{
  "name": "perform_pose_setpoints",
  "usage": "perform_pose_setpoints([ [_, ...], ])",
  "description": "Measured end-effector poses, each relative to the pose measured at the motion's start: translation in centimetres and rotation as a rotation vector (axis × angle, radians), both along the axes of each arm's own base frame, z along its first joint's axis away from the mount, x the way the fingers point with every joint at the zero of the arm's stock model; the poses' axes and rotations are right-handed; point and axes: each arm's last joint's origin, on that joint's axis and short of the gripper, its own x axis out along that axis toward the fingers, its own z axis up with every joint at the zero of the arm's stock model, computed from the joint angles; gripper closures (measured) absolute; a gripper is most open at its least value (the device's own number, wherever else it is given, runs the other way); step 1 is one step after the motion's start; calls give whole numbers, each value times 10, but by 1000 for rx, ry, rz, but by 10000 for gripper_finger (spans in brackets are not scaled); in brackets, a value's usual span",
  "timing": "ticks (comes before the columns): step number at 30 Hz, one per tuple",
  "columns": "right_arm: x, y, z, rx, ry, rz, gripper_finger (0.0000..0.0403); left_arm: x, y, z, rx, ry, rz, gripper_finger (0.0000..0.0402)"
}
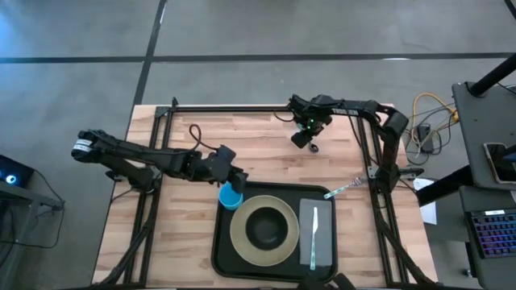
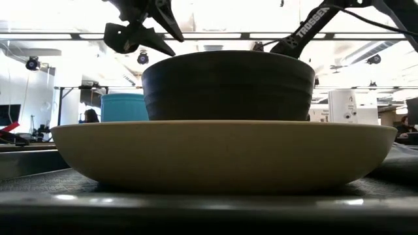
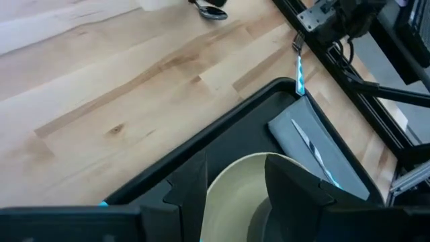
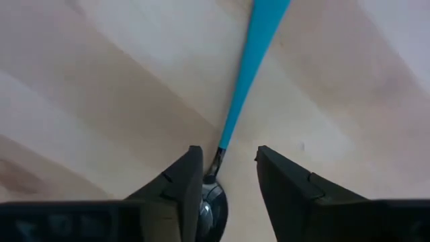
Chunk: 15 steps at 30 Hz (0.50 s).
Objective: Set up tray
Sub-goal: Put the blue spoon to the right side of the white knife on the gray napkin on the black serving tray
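Note:
The black tray lies at the table's near middle. On it rest a tan plate with a black bowl, a grey napkin bearing a knife, and a blue cup in the far left corner. My left gripper hovers open just above and beside the cup. A spoon with a blue handle lies flat on the wood at the far side. My right gripper points down over it, open, with a finger on either side of the spoon's neck. My right gripper has one finger right beside the spoon's neck and bowl, coming from above. Whether it touches the spoon, I cannot tell. The spoon lies flat on the table.
A fork lies off the tray's far right corner, partly on the wood. Black frame rails run along the table's far edge and both sides. Bare wood spreads between the tray and the spoon.

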Motion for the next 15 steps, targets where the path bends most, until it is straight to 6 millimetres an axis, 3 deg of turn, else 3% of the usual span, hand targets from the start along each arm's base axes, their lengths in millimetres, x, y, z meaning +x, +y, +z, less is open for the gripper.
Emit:
perform_pose_setpoints([
  [7, 4, -3, -17, 35, 46, 2, 274, -1, 4, -2, 5, 25, 13, 271],
  [15, 13, -11, -11, 17, 11, 46, 304, -2, 5, -1, 5, 28, 13, 271],
])
